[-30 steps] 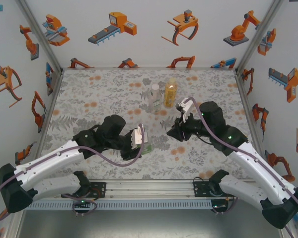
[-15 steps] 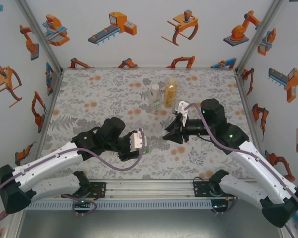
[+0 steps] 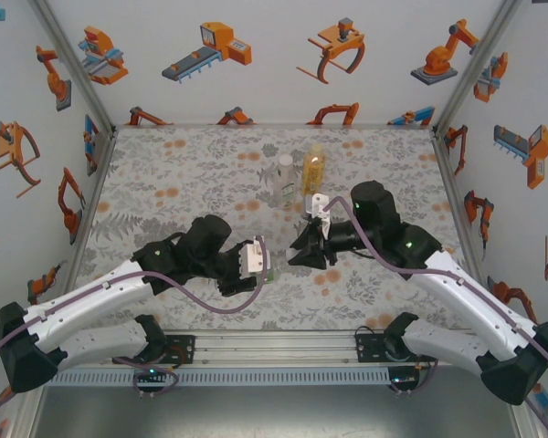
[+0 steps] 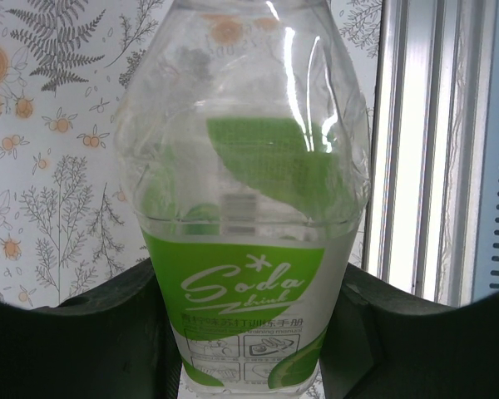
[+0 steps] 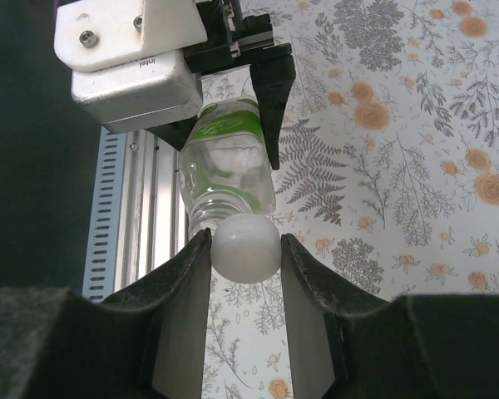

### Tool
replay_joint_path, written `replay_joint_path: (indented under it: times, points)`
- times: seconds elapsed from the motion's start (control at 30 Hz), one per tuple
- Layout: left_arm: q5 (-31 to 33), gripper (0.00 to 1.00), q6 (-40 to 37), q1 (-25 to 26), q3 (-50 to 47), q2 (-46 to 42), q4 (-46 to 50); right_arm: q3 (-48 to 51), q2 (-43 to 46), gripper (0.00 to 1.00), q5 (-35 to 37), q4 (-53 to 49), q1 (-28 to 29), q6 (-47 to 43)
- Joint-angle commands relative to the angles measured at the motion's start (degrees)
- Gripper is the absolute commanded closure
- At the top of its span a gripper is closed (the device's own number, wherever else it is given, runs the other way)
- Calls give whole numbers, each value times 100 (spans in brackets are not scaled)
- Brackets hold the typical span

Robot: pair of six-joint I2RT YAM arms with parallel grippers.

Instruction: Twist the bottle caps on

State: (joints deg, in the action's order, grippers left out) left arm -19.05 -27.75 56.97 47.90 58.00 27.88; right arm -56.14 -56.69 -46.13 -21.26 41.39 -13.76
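We are looking first at the table [image 3: 164, 182]. Well beyond the right gripper [image 5: 245, 246], a clear bottle [image 3: 284, 179] and an amber bottle [image 3: 311, 170] are standing upright side by side. The green bottle [image 4: 249, 208] is lying tilted in the left gripper [image 4: 249, 287], whose jaws are pressing on the labelled body from both sides. Its neck is pointing away from this gripper, toward the right one. The right gripper is pinching a white-looking cap [image 5: 244, 249] between its fingertips. The cap is touching the bottle mouth or still a little short of it; we cannot tell which.

We are judging the green bottle to be empty, light and thin-walled, so it is likely to dent under a hard squeeze. The labelled body seems the better place to hold it. The cap is looking small, stiff and smooth, so we are expecting it to slip unless the fingers are gripping it across its side wall.
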Motion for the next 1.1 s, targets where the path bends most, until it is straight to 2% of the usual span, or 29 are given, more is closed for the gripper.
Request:
replay_joint_path:
  times: [0.0, 0.6, 0.83, 1.07]
  points:
    - [28, 100, -38, 12, 156, -12, -52, 26, 26, 100, -257, 237, 67, -119]
    - [96, 100, 243, -81, 174, -89, -274, -55, -307, 100, -211, 24, 353, -162]
    - [-321, 100, 689, -221, 212, -40, -474, -101, -251, 100, 244, -123, 624, -295]
    - [-612, 100, 586, -287, 163, -166, -515, -142, -141, 100, 229, -252, 651, -333]
